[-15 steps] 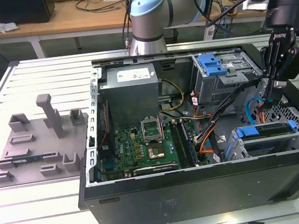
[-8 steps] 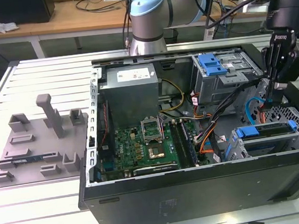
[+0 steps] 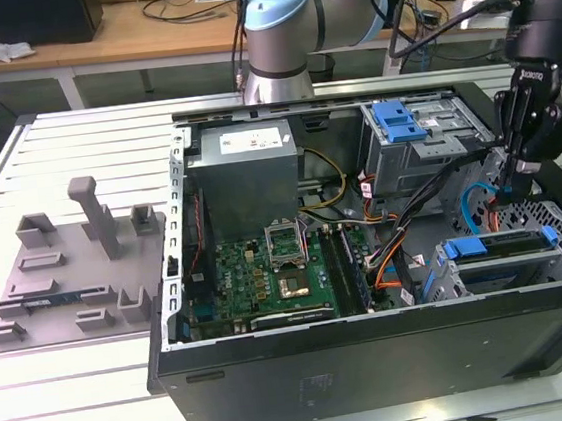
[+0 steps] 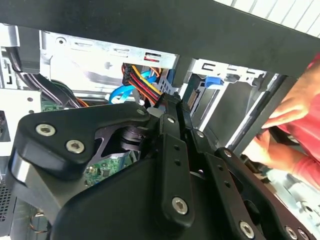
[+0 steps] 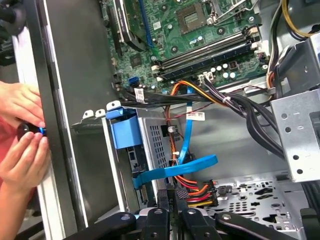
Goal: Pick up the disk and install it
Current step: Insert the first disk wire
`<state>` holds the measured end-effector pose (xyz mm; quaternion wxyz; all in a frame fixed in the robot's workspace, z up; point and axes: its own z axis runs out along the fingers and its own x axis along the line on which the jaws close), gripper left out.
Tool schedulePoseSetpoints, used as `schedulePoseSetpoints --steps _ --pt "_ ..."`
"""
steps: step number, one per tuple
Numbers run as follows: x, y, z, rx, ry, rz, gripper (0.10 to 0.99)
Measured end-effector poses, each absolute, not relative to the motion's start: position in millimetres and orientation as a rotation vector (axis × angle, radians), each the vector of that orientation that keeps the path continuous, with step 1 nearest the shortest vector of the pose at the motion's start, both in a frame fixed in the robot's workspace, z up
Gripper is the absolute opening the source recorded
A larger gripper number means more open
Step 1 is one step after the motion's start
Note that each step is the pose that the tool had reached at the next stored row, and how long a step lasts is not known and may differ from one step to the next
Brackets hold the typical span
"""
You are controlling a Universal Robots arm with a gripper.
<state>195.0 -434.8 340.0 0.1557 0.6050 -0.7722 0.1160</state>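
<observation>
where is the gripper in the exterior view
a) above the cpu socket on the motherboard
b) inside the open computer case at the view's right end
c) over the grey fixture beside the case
b: the gripper hangs down into the computer case at the exterior view's right.

open computer case (image 3: 380,386) | motherboard (image 3: 259,283) inside | grey fixture (image 3: 67,283) beside

Silver arm (image 3: 274,70) with pale blue caps (image 3: 275,10) and black, screw-studded claw (image 4: 172,105).

Disk (image 3: 496,245) w/ blue bracket, in bay
</observation>
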Motion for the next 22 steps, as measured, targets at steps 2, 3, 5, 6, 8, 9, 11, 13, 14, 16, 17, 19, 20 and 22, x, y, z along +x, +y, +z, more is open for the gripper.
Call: schedulePoseSetpoints --steps 2,3,5,6,8,9,11,13,14,16,17,19,20,22 --pt "194.7 -438.6 340.0 1.746 -2.226 0.309 0.165" --pt "194.5 -440.6 340.1 1.751 -2.233 0.299 0.165" --pt "194.0 -445.2 340.1 1.764 -2.246 0.275 0.165" --pt "193.8 -446.8 340.1 1.768 -2.251 0.267 0.165" --pt "193.4 -451.3 340.1 1.778 -2.262 0.247 0.165" --pt "193.2 -452.8 340.1 1.781 -2.266 0.240 0.165" --pt "192.6 -456.8 340.1 1.791 -2.276 0.222 0.165" --pt "191.9 -460.4 340.1 1.799 -2.285 0.206 0.165" --pt "191.5 -461.9 340.1 1.802 -2.289 0.199 0.165" --pt "190.3 -467.9 340.1 1.813 -2.302 0.176 0.165" --pt "189.9 -469.5 340.1 1.816 -2.305 0.170 0.165" --pt "189.3 -471.9 340.1 1.821 -2.310 0.159 0.165" --pt "189.3 -472.0 340.1 1.822 -2.311 0.158 0.165" --pt "189.3 -472.2 340.1 1.822 -2.311 0.157 0.165"
